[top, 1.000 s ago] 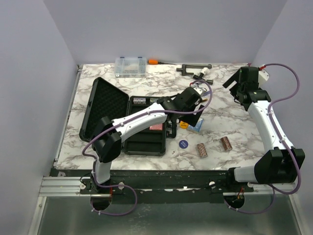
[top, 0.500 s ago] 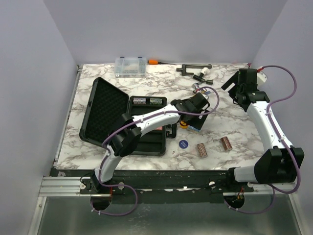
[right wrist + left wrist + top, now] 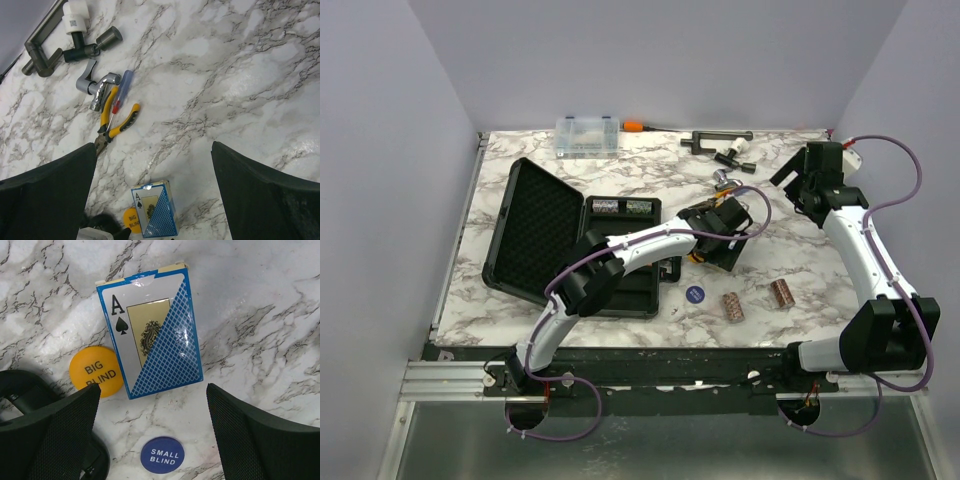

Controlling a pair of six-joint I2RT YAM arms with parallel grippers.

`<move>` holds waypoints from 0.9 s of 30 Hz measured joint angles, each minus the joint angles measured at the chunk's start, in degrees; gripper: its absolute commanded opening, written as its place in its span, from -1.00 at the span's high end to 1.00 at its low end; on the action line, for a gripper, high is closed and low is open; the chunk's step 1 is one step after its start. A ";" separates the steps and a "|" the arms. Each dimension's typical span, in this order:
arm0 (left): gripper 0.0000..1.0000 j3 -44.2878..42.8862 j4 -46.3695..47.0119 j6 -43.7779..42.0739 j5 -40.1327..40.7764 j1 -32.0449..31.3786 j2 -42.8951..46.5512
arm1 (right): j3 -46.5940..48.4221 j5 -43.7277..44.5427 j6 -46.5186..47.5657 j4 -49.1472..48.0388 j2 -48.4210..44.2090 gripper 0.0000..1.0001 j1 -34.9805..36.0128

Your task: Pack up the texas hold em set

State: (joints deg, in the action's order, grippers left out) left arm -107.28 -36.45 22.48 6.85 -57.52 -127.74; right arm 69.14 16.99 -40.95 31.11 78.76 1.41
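Note:
The black case (image 3: 535, 225) lies open at the left, with its tray (image 3: 620, 290) towards the middle and chip rolls (image 3: 620, 206) in its far slots. My left gripper (image 3: 154, 407) is open and empty, hovering just above the blue card deck (image 3: 152, 335), which lies flat beside the orange "big blind" disc (image 3: 96, 371). The blue "small blind" disc (image 3: 161, 455) lies on the table nearby. Two chip rolls (image 3: 731, 306) (image 3: 781, 292) lie loose on the table. My right gripper (image 3: 154, 150) is open and empty, high at the far right. The red deck is hidden.
Yellow-handled pliers (image 3: 115, 122), a small screwdriver and a metal tap (image 3: 97, 90) lie beyond the deck. A clear organiser box (image 3: 587, 135), an orange-handled tool (image 3: 635, 126) and a dark clamp (image 3: 718, 140) sit along the far edge.
My left gripper has moved down over the blue deck. The right arm has barely moved.

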 measured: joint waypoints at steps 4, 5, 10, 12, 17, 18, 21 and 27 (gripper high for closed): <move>-0.75 -1.64 0.00 0.04 0.00 0.02 -1.62 | -0.17 -0.33 0.00 -0.15 0.00 -1.00 0.00; -0.75 -2.14 0.04 0.04 0.02 0.00 -1.99 | -0.20 -0.39 0.00 -0.17 0.00 -1.00 0.00; -0.74 -5.20 0.28 0.02 0.09 0.00 -3.76 | -0.22 -0.79 0.00 -0.17 0.00 -1.00 0.00; -0.73 -5.86 0.48 0.02 0.13 0.02 -4.33 | -0.22 -0.94 0.00 -0.17 0.00 -1.00 0.00; -0.65 -6.43 0.39 0.02 0.15 0.02 -5.84 | -0.22 -1.36 0.00 -0.26 0.07 -1.00 0.00; -0.60 -6.43 0.39 0.02 0.15 0.02 -6.05 | -0.22 -1.44 0.00 -0.33 0.11 -1.00 0.00; -0.51 -6.43 0.39 0.02 0.15 0.02 -6.58 | -0.24 -1.66 0.00 -0.68 0.35 -1.00 0.00; -0.47 -6.43 0.37 0.02 0.26 0.02 -6.64 | -0.42 -2.14 0.00 -1.11 0.44 -1.00 0.00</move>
State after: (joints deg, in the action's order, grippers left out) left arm -113.71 -36.07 22.50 7.11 -57.49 -134.39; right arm 68.73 14.85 -40.95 30.00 79.20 1.41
